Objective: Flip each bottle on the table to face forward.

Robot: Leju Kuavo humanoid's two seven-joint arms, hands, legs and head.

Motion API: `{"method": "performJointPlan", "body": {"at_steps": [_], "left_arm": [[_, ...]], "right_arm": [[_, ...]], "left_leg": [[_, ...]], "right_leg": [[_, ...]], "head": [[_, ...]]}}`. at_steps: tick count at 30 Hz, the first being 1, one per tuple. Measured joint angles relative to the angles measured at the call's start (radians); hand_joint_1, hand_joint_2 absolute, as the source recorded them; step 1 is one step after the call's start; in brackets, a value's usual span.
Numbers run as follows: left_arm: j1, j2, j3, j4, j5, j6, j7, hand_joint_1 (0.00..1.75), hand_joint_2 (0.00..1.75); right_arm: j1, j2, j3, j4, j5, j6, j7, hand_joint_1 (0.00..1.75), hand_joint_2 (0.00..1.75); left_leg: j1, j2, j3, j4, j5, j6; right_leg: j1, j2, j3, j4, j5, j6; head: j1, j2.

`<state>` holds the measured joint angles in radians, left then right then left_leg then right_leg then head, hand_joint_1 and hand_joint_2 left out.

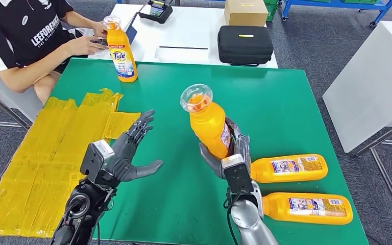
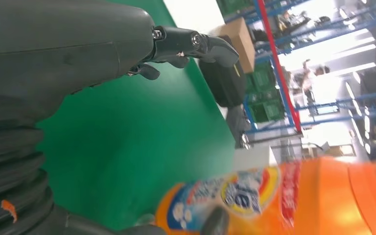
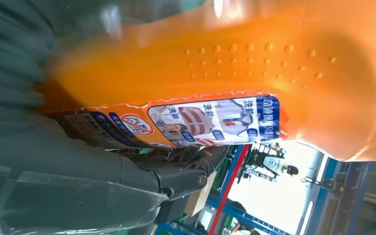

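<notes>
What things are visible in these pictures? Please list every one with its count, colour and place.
held bottle: 1, orange, tilted above the mat centre.
standing bottle: 1, orange, upright at the mat's far left.
lying bottles: 2, orange, on their sides at the mat's near right.
mat: 1, green, covering the table.
taped patch: 1, yellow, left side.
case: 1, black, white table behind.
cardboard box: 1, brown, white table.
person: 1, black shirt, far left.
right hand: grips the held bottle.
left hand: fingers apart, holding nothing.
</notes>
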<state>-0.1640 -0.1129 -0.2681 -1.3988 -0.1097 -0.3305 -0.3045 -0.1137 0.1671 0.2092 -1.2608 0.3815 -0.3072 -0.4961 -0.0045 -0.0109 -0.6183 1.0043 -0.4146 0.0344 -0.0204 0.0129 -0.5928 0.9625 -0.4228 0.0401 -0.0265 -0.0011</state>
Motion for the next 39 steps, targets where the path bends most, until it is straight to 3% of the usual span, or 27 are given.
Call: {"method": "performJointPlan", "body": {"at_steps": [14, 27, 39], "left_arm": [[-0.042, 0.002, -0.087, -0.001, 0.103, -0.047, 0.017, 0.0, 1.75], [-0.055, 0.008, -0.111, 0.005, 0.15, -0.038, 0.033, 0.0, 1.75], [-0.094, 0.012, -0.112, 0.069, 0.182, -0.002, 0.037, 0.0, 1.75]], "right_arm": [[-0.09, 0.023, 0.095, 0.144, 0.001, -0.007, -0.02, 1.75, 1.75], [-0.114, 0.034, 0.198, 0.275, 0.056, -0.03, -0.026, 1.75, 1.75], [-0.129, 0.047, 0.287, 0.342, 0.05, 0.023, -0.025, 1.75, 1.75]], "left_leg": [[0.0, 0.0, 0.0, 0.0, 0.0, 0.0], [0.0, 0.0, 0.0, 0.0, 0.0, 0.0], [0.0, 0.0, 0.0, 0.0, 0.0, 0.0]], "right_leg": [[0.0, 0.0, 0.0, 0.0, 0.0, 0.0], [0.0, 0.0, -0.001, 0.0, 0.0, 0.0], [0.0, 0.0, -0.001, 0.0, 0.0, 0.0]], "head": [[0.0, 0.0], [0.0, 0.0], [0.0, 0.0]]}}
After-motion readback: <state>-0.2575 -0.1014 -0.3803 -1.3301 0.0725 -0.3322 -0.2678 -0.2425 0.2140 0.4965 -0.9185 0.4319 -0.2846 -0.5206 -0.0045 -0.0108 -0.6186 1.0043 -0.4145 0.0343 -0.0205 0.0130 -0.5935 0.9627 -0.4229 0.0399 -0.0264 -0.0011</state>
